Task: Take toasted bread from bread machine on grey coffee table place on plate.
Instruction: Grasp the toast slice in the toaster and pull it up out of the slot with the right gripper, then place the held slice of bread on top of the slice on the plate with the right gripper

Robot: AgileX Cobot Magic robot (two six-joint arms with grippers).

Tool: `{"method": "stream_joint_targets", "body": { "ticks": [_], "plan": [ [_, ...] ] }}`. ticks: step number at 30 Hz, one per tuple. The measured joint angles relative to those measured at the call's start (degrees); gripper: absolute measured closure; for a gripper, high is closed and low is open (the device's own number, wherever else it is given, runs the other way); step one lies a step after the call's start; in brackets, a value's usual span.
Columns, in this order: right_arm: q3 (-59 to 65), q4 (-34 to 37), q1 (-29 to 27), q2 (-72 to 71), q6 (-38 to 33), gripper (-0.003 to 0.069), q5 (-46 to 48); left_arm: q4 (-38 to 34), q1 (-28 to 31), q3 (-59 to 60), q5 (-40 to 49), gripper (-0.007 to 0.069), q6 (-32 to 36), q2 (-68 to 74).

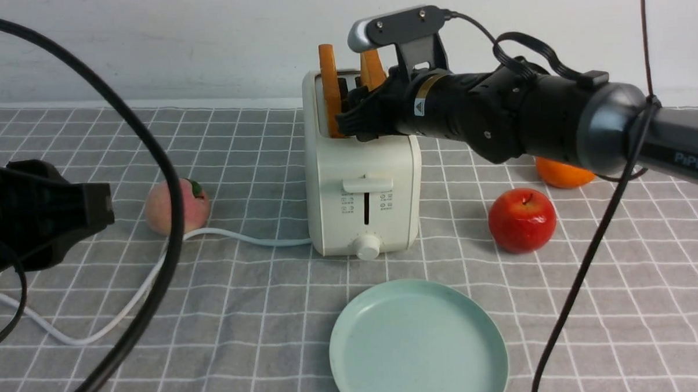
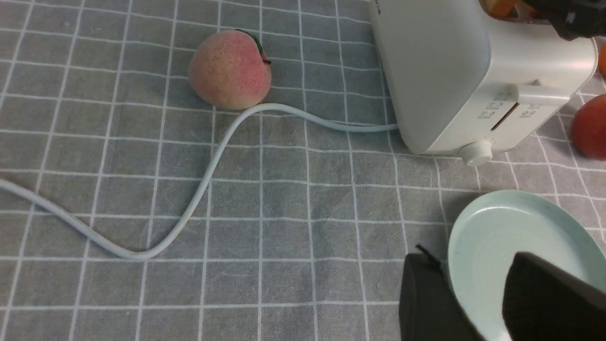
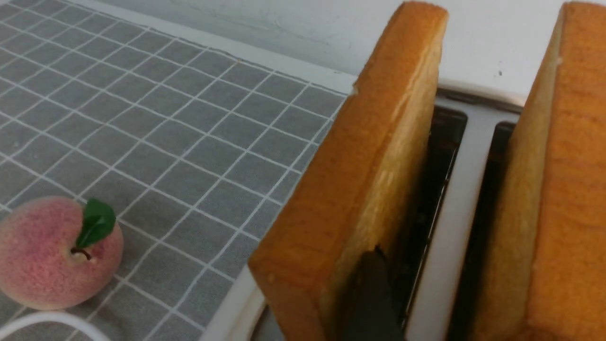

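The right hand (image 1: 355,117) gapes wide, hold unclear, above grey gridded cloth (image 1: 249,333) before a white wall (image 1: 193,45).

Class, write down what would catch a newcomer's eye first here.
Two orange-crusted toast slices poke up from the cream toaster, with the right gripper reaching in at its top. In front, the pale green plate sits bare; a glossy red apple glows beside the toaster.

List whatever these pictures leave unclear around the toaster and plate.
- Right gripper fingertips: front view, partly hidden by toast and dark gripper parts; grip unclear.
- Lower parts of both toast slices: right wrist view, sunk in the toaster slots or cut off.
- Plate's near rim: front view, cut by the bottom edge.
- Cord's far end: front view, beyond the left edge.
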Motion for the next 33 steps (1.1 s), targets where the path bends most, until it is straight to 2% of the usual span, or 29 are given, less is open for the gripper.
{"method": "stream_joint_targets", "body": {
  "ticks": [3,6,10,11,14,21,26,27,28,29,30,32,33],
  "plan": [
    [0.0,-0.13,0.0,0.0,0.0,0.016,0.0,0.0,0.0,0.0,0.25,0.0386,0.0,0.0],
    [0.0,-0.63,-0.05,-0.35,-0.04,0.0212,-0.11,0.0,0.0,0.0,0.39,0.0386,0.0,0.0],
    [0.0,-2.39,-0.78,-1.56,-0.04,0.0401,-1.73,0.0,0.0,0.0,0.44,0.0386,0.0,0.0],
    [0.0,-2.53,-1.21,-2.46,-0.04,0.0482,-1.78,0.0,0.0,0.0,0.65,0.0386,-0.05,0.0],
    [0.0,-2.53,-1.84,-4.43,-0.04,0.0554,-1.98,0.0,0.0,0.0,0.79,0.0386,-0.05,0.0],
    [0.0,-2.93,-2.18,-15.56,-0.04,0.0547,-7.32,-0.06,0.0,0.0,0.84,0.0386,-0.05,0.0],
    [0.0,-6.68,-2.23,-24.1,-0.31,0.0547,-2.85,-0.24,0.0,0.0,0.84,0.0386,-0.06,0.0],
    [-0.19,-10.11,-2.23,-27.41,-0.73,0.0547,2.69,-0.3,0.0,0.0,0.84,0.0386,-0.06,0.0],
    [-0.19,-10.55,-2.23,-27.41,-0.81,0.0547,3.51,-0.35,0.0,0.0,0.84,0.0386,-0.06,0.0],
    [-0.41,-13.2,-2.23,-29.66,-0.97,0.0547,11.06,-0.41,0.0,0.0,0.84,0.0386,-0.06,0.0],
    [-0.41,-13.43,-2.23,-30.14,-1.04,0.0547,12.14,-0.41,0.0,0.0,0.84,0.0386,-0.06,0.0],
    [-0.48,-13.82,-2.23,-32.39,-1.09,0.0547,28.64,-0.41,0.0,0.0,0.84,0.0386,-0.06,0.0],
    [-0.48,-13.82,-2.23,-32.47,-1.09,0.0547,29.88,-0.41,0.0,0.0,0.84,0.0386,-0.11,0.0]
  ]
}}
